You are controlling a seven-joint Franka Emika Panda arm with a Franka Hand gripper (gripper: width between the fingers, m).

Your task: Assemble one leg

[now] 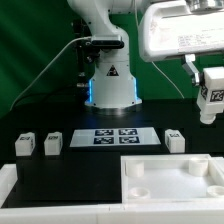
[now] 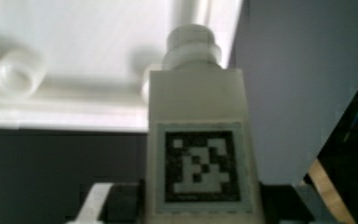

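My gripper (image 1: 206, 80) is at the upper part of the exterior view's right, shut on one leg (image 1: 210, 96). This is a white stubby block whose black-and-white tag faces the camera, held well above the table. In the wrist view the held leg (image 2: 197, 130) stands between my fingers (image 2: 108, 200), with its screw peg (image 2: 194, 45) pointing away over the white tabletop piece (image 2: 51, 85). Three more legs lie on the black table: two at the exterior view's left (image 1: 24, 145) (image 1: 53, 143) and one to the right (image 1: 175, 140).
The large white tray-like tabletop (image 1: 170, 165) lies at the front right. A white block (image 1: 12, 182) sits at the front left. The marker board (image 1: 112, 136) lies in the middle, before the robot base (image 1: 110, 85). A green backdrop stands behind.
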